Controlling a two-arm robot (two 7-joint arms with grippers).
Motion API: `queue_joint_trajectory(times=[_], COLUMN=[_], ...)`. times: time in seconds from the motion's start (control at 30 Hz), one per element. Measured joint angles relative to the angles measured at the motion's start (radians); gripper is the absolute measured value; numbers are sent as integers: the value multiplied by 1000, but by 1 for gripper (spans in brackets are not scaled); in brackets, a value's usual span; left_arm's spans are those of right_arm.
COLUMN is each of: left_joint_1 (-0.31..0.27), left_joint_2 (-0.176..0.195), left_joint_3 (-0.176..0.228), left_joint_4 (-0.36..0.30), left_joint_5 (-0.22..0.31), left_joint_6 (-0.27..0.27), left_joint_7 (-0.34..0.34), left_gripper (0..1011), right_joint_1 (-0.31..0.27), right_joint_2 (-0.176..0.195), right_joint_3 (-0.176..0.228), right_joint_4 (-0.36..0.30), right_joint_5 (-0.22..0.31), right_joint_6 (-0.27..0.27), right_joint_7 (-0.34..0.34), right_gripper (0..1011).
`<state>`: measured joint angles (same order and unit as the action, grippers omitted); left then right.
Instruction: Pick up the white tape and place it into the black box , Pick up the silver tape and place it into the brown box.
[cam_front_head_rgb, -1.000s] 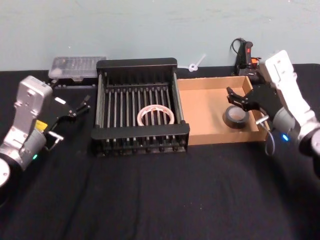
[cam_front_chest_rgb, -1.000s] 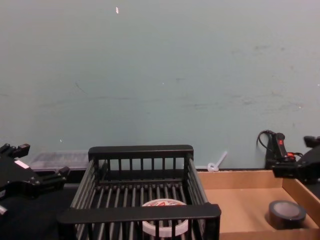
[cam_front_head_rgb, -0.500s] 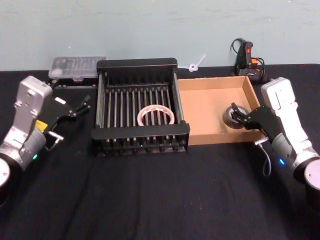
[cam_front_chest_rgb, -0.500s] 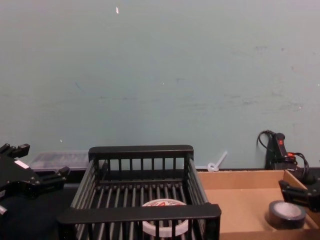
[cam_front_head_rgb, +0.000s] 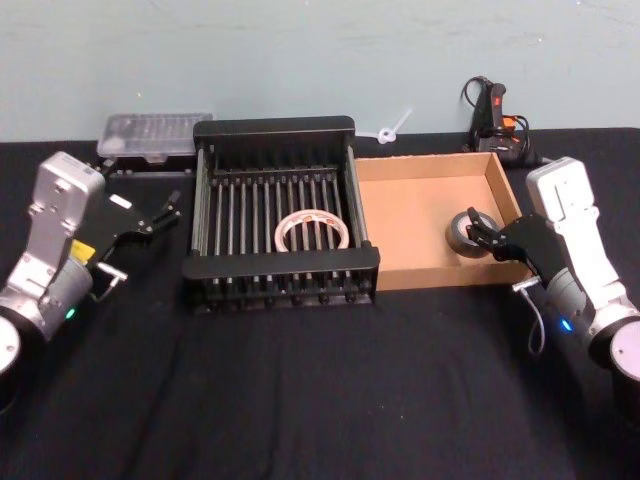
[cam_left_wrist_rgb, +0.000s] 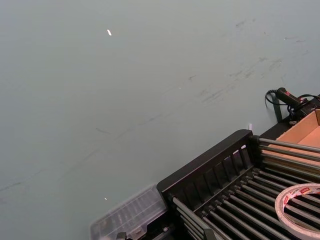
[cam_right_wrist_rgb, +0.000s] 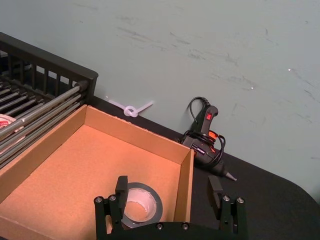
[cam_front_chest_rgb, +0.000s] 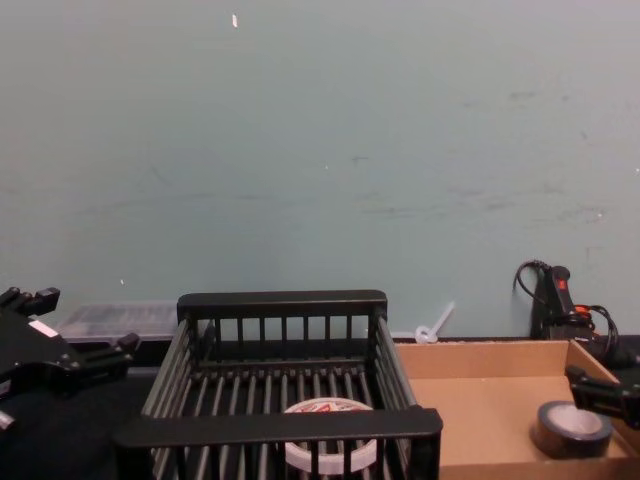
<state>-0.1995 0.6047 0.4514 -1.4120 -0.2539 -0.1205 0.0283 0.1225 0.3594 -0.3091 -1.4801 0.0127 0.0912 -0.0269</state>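
Head view: white tape (cam_front_head_rgb: 312, 230), red-printed core, lies flat in the black box (cam_front_head_rgb: 273, 127); dull grey silver tape (cam_front_head_rgb: 466, 233) rests in the brown box (cam_front_head_rgb: 415, 215). Right wrist view: right gripper (cam_right_wrist_rgb: 169, 199), fingers spread, straddles the box's wall. Chest view: left gripper (cam_front_chest_rgb: 85, 362), fingers released, beside the crate

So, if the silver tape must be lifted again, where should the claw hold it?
Across the ring wall, from above: the silver tape lies flat in the brown box close to its right wall, hole upward, so probably one finger inside the hole, one outside.

Silver tape (cam_front_head_rgb: 467, 232) in brown box (cam_front_head_rgb: 420, 268) (rightward).
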Motion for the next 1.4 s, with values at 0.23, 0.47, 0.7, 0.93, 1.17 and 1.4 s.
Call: queue_joint_trajectory(times=[0.23,0.47,0.7,0.93,1.17,1.4], left_joint_1=[0,0,0,0,0,0], left_joint_2=[0,0,0,0,0,0], left_joint_3=[0,0,0,0,0,0], left_joint_4=[0,0,0,0,0,0], left_joint_5=[0,0,0,0,0,0], left_joint_6=[0,0,0,0,0,0], left_joint_7=[0,0,0,0,0,0], left_gripper=[1001,1001,1001,1001,1001,1001], right_joint_1=[0,0,0,0,0,0], right_joint_2=[1,2,2,2,3,2], right_joint_3=[-2,-3,-4,-4,-4,-4], right_joint_4=[0,-1,-2,-2,-2,-2], right_joint_5=[0,0,1,1,1,1], right_joint_6=[0,0,0,0,0,0], right_joint_7=[0,0,0,0,0,0], right_gripper=[1002,1002,1002,1002,1002,1002])
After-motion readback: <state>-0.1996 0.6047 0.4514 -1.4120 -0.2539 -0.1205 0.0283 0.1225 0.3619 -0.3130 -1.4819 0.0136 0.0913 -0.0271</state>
